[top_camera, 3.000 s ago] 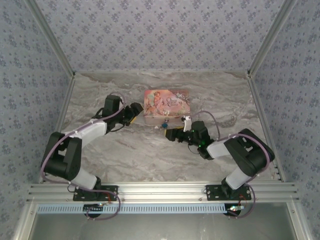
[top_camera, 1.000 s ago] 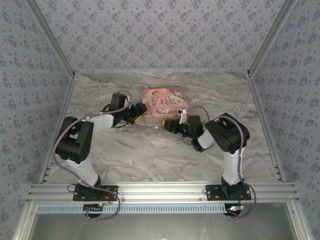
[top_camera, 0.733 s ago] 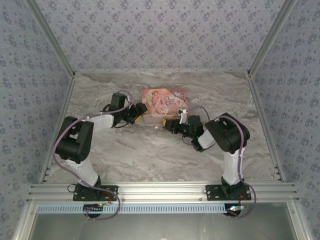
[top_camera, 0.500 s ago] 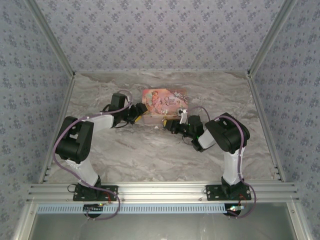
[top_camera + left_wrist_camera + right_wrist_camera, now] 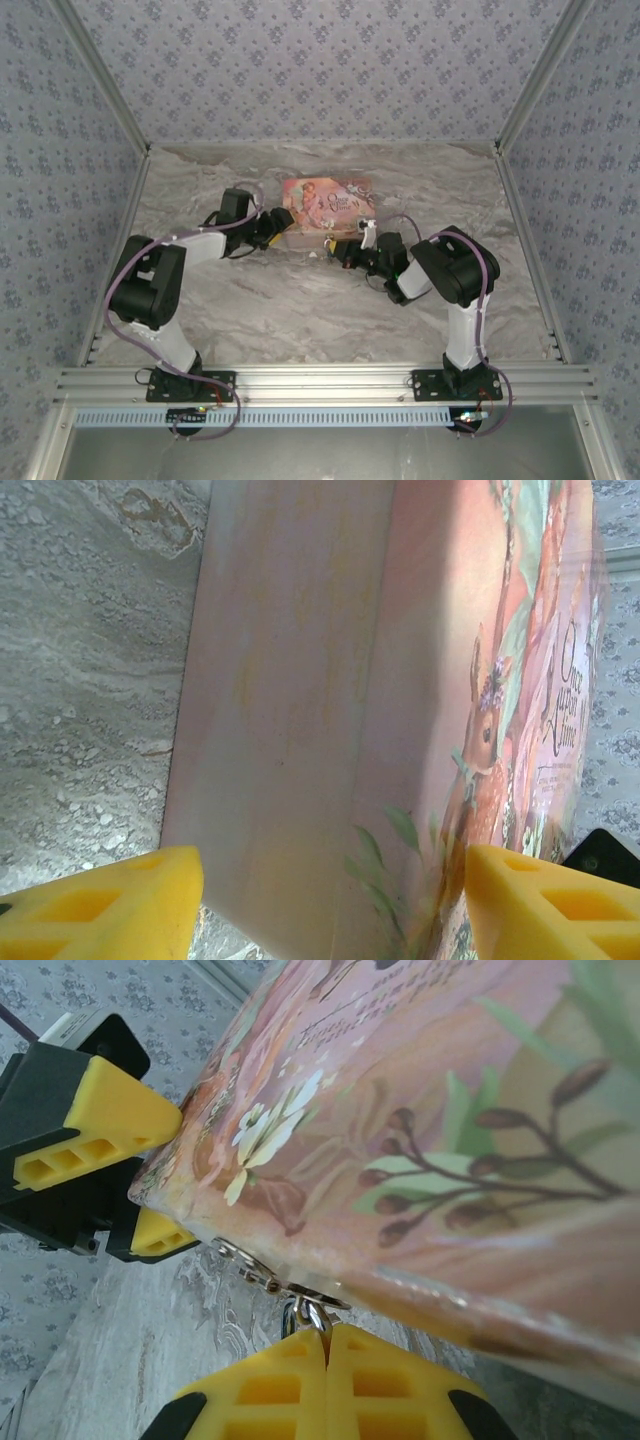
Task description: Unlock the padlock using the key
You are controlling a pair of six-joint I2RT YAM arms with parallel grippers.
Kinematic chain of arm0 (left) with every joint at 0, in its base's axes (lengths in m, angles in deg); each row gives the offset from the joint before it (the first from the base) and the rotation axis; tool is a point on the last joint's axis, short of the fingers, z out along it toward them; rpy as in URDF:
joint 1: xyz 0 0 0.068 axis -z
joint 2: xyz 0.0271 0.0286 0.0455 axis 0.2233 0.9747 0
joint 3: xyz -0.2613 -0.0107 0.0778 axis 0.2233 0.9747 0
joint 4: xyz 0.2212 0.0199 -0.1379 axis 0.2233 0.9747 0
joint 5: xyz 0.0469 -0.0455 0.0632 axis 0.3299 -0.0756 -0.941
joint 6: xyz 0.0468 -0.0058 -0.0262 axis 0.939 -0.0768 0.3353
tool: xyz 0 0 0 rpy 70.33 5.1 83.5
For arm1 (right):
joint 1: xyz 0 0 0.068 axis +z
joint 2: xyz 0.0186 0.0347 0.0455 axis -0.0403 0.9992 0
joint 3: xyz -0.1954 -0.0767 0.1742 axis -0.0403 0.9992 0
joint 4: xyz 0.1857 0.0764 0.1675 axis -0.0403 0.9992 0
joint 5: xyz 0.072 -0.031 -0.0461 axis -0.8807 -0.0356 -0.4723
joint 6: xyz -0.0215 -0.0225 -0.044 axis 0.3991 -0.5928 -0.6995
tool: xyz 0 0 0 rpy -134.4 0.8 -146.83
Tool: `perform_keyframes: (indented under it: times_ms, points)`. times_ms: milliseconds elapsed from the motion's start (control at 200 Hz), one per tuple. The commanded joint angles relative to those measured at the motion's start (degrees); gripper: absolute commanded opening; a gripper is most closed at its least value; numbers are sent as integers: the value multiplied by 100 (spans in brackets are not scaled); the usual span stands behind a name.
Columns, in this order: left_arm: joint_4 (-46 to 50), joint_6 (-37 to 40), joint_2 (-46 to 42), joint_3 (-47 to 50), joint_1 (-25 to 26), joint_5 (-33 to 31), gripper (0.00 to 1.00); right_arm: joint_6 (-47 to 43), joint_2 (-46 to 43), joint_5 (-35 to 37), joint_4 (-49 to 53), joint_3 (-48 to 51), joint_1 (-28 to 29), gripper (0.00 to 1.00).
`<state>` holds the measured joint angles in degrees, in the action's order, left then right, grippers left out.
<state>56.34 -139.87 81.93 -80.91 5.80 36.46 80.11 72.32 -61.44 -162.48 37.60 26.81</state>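
We find the padlock (image 5: 308, 1312) low in the middle of the right wrist view. Its thin silver shackle hangs from the clasp (image 5: 245, 1258) on the lower front edge of the pink box (image 5: 420, 1090), and its body is hidden.

The right gripper (image 5: 326, 1375) has its yellow fingers pressed together with no gap. The shackle's loop runs straight down into the seam, so we judge it has the lock pinched. Whether a key is in there too, we cannot tell.

The left gripper (image 5: 330, 905) stands wide open. One finger sits at each bottom corner of its own view, and the box's end is between them. We cannot tell whether the pads touch the box.

In the overhead view the box sits just above the centre of the marble table (image 5: 300, 300), with both grippers at its lower edge.

We expect the lock to be very light, hard and slick, and free to swing and twist on its loop, so it will turn away from any push. It is best held by the flat sides of the body, not by the thin shackle. The box looks light and is likely to slide on the smooth top, so it wants bracing across its end walls.
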Motion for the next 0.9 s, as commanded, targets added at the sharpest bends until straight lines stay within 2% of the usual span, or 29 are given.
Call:
perform_keyframes:
  times_ms: [0, 440, 899]
  points:
    - [341, 144, -136, 233, -12, -138, 68, 179, -29, 211, -241, 136, -85, 1]
    - [158, 48, -356, 755, 149, -172, 68, 865, -162, 478, -637, 243, -171, 1]
    - [260, -155, -1057, 1383, 667, -460, 68, 1480, -252, 894, -629, 157, -227, 1]
